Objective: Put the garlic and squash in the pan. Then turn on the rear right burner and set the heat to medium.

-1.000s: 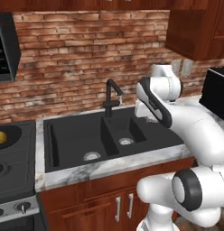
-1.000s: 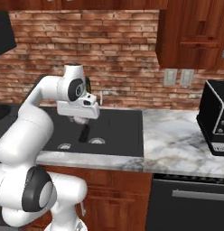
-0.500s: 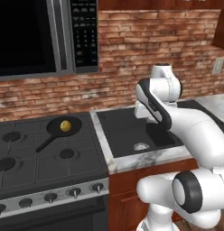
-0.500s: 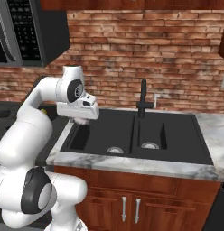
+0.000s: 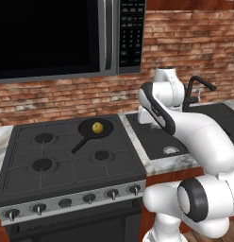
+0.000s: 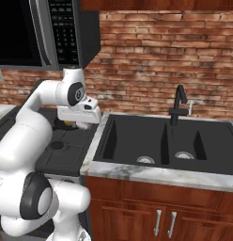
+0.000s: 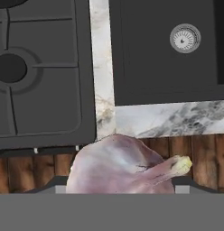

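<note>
**Garlic in the gripper, squash in the pan**

In the hand view the garlic (image 7: 116,164), a pinkish-white bulb with a pale stem tip pointing to 3 o'clock, sits right at the gripper (image 7: 117,188), whose jaws stand fairly wide around it; the fingertips themselves are visible on either side of the bulb. Beneath lie the marble desk (image 7: 177,119) edge, the black sink (image 7: 168,67) toward 1 o'clock and the stove (image 7: 41,90) toward 10 o'clock.

In the left base view the squash (image 5: 96,127) lies in the pan (image 5: 107,126), which rests over the rear right burner (image 5: 86,124) with its handle pointing toward 8 o'clock. The hand hangs near the stove's right edge, at 3 o'clock from the pan.
</note>
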Robot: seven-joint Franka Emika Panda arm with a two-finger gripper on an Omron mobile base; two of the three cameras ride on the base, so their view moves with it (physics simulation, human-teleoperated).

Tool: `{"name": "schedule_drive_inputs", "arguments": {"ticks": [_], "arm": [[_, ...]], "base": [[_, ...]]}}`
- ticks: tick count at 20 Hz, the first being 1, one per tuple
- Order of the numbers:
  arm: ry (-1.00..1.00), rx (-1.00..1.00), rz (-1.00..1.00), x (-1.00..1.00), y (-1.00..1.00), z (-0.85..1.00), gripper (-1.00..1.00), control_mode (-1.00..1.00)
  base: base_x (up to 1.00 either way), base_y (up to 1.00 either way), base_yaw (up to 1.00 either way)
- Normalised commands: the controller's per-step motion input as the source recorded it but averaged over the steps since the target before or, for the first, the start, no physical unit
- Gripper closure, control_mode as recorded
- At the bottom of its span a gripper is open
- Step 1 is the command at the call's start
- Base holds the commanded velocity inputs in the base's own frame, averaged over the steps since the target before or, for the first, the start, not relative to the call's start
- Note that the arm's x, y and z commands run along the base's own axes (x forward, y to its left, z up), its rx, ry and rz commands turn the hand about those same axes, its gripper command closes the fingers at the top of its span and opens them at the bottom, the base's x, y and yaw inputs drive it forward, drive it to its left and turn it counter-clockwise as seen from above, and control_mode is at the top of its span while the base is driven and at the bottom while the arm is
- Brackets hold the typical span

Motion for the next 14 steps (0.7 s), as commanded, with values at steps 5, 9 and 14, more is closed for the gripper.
{"name": "schedule_drive_inputs", "arguments": {"ticks": [5,9,14], "arm": [[0.0,0.0,0.0,0.01,0.0,0.0,1.0,-1.0],[0.0,0.0,0.0,0.0,0.0,0.0,1.0,-1.0],[0.01,0.0,0.17,0.21,0.26,-0.05,1.0,-1.0]], "base": [[0.0,0.0,0.0],[0.0,0.0,0.0],[0.0,0.0,0.0]]}}
